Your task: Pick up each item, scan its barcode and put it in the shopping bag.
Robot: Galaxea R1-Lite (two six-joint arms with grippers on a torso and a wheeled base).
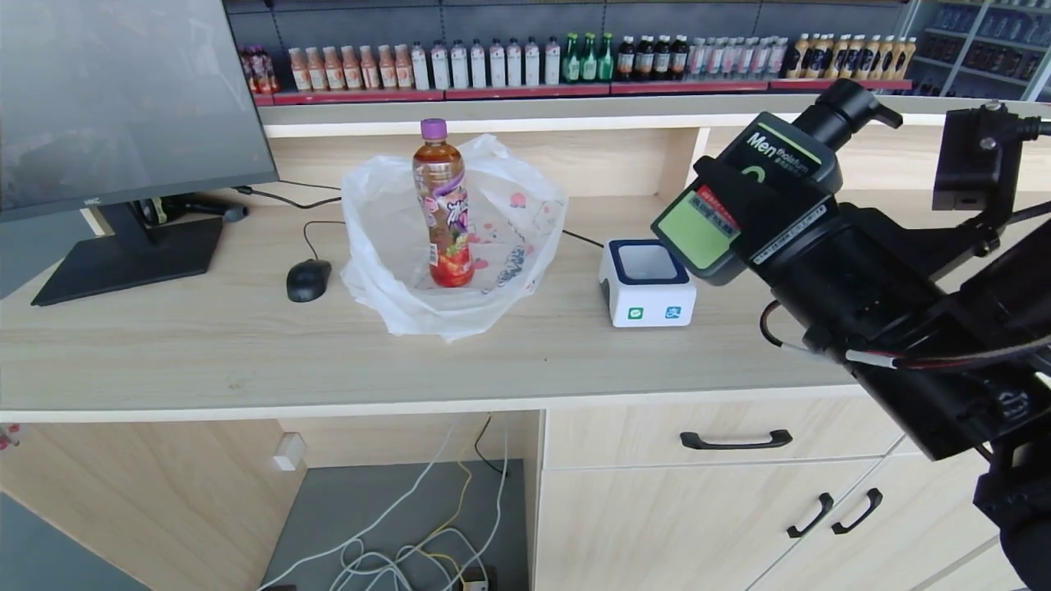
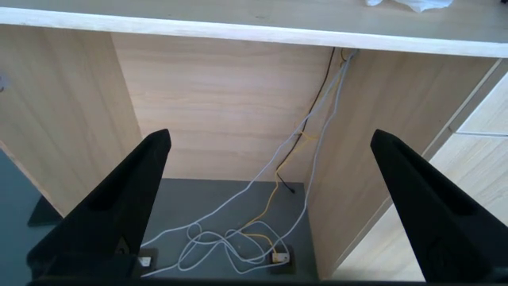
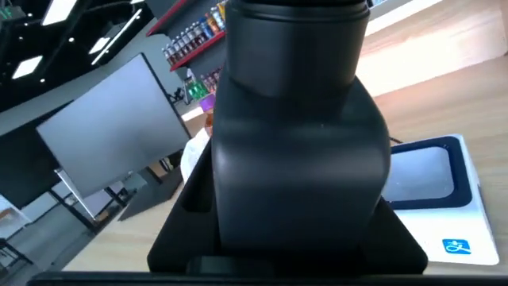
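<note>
- The black pump bottle [image 1: 784, 152] is held in the air over the surface's right end, near the scanner [image 1: 646, 283].
- Its long axis is tilted, pump head up and back, green-labelled end down.
- The right pincer [image 1: 759, 222] pinches its body.
- The left pincer [image 2: 270, 206] is spread below the surface's front edge.
- A drink bottle [image 1: 443, 205] stands upright in the shopping bag [image 1: 525, 213].

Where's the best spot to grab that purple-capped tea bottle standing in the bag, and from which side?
Grip the tea bottle at its shoulder, just under the purple cap, coming down from above. It stands upright, and the shopping bag rises beside and behind it, so the top is likely the freest part.
</note>
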